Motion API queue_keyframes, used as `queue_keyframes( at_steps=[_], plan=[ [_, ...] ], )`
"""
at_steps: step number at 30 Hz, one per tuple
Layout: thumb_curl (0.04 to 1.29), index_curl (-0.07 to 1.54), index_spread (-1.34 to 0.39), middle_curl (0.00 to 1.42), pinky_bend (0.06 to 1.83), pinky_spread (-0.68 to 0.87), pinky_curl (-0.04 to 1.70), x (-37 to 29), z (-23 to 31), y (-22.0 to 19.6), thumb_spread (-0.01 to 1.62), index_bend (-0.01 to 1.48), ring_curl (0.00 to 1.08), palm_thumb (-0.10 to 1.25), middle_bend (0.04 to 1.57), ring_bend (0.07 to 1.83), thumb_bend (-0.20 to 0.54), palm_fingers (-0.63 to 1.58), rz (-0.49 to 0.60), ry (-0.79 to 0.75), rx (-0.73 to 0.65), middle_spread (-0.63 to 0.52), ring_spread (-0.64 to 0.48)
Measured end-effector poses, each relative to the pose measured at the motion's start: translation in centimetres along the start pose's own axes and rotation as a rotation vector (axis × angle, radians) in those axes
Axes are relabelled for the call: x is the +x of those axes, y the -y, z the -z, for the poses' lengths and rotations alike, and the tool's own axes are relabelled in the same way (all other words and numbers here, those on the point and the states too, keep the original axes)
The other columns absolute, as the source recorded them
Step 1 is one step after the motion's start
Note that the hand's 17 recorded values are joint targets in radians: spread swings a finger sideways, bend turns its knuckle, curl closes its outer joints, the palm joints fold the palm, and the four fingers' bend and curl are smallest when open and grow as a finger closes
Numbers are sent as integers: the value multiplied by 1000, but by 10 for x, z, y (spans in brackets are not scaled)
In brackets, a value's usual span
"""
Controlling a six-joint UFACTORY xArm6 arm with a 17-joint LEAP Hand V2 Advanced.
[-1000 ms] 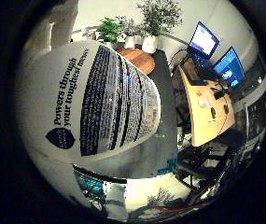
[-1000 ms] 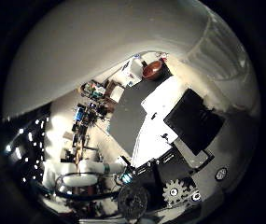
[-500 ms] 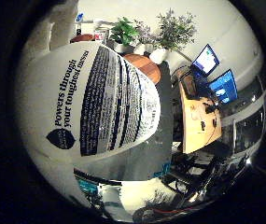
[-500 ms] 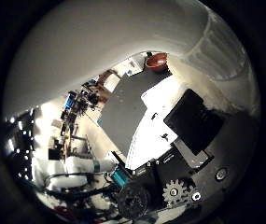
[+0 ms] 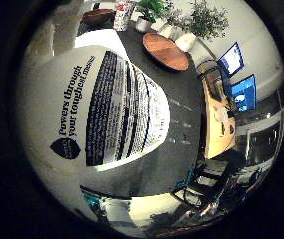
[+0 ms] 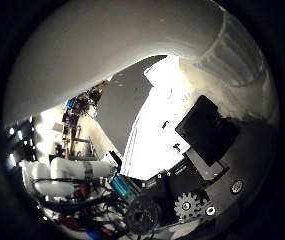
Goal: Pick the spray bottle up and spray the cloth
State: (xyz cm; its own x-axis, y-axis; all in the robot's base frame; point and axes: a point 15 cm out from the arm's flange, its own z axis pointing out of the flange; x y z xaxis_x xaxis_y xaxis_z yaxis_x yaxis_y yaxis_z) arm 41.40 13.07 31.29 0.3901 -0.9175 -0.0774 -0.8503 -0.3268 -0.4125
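Note:
The white spray bottle (image 5: 102, 110), with a label of black print, fills much of the right little finger side palm view and lies close against the palm. In the right thumb side palm view its smooth white body (image 6: 92, 60) curves across the picture. My hand (image 6: 197, 140) shows there as white and black parts with a gear, its fingers curled against the bottle. The cloth is in view.
Beyond the bottle is a room with a dark grey table. A round wooden board (image 5: 168, 50) and potted plants (image 5: 206, 18) stand on the table. A long wooden desk (image 5: 219, 119) with monitors (image 5: 243, 92) runs along one side.
The room behind the bottle has shifted in both views, so the hand has turned. The bottle keeps its place against the palm.

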Motion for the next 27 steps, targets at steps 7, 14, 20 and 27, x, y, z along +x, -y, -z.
queue_keyframes(
  at_steps=[7, 14, 20, 27],
  plan=[
    [559, 962, -287, 1129, 1057, -202, 1444, -3, 15, 6, 1183, 1055, 908, 1010, 1119, 1312, -11, 1064, 7, -2, 31, -262, -270],
    [564, 961, -287, 1129, 1057, -202, 1444, -11, 48, 22, 1184, 1055, 908, 1009, 1119, 1312, -11, 1064, 28, -2, 106, -262, -270],
    [566, 961, -287, 1129, 1057, -203, 1444, -22, 83, 41, 1184, 1055, 908, 1008, 1119, 1312, -11, 1064, 35, 15, 188, -262, -270],
    [567, 961, -287, 1127, 1056, -203, 1445, -47, 98, 49, 1184, 1053, 908, 1008, 1125, 1310, -11, 1066, 51, 69, 232, -259, -270]
  ],
)
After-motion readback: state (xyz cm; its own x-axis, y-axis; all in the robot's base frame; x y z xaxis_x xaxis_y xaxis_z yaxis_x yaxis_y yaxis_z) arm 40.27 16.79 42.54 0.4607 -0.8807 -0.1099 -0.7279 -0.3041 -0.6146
